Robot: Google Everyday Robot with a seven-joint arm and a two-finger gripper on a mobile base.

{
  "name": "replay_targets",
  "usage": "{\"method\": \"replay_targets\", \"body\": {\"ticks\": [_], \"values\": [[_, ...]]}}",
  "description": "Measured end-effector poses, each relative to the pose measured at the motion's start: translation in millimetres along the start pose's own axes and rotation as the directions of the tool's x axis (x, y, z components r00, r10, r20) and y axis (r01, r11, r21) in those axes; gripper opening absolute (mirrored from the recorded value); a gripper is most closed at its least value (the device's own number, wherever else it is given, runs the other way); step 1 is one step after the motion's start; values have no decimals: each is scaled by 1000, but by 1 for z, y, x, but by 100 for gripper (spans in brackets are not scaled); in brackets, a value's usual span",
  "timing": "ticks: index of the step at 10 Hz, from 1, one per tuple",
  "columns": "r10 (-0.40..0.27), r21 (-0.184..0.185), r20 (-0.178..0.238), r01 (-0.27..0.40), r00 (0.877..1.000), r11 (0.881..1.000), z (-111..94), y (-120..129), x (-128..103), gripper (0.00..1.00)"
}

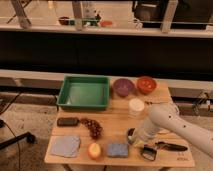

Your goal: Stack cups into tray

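The green tray (84,93) sits at the back left of the wooden table, and nothing shows inside it. The white cup (136,107) stands upright to the right of the tray, in front of the purple bowl. The dark grey cup (131,135) stands near the table's front, partly hidden by my arm. My gripper (136,134) is at the end of the white arm that comes in from the right. It is low over the table, right at the dark grey cup.
A purple bowl (123,87) and an orange-red bowl (146,84) stand at the back right. A black block (67,121), grapes (93,128), a blue cloth (65,146), a peach-coloured fruit (94,150), a blue sponge (118,149) and a black-handled tool (159,149) lie along the front.
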Motion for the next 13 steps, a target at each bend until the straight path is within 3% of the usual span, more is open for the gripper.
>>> {"method": "replay_targets", "body": {"ticks": [6, 9, 13], "values": [[-45, 125, -17, 46, 999, 991, -92, -29, -26, 0], [-77, 130, 3, 76, 997, 989, -99, -40, -45, 0], [-75, 131, 3, 74, 997, 989, -100, -40, -44, 0]]}}
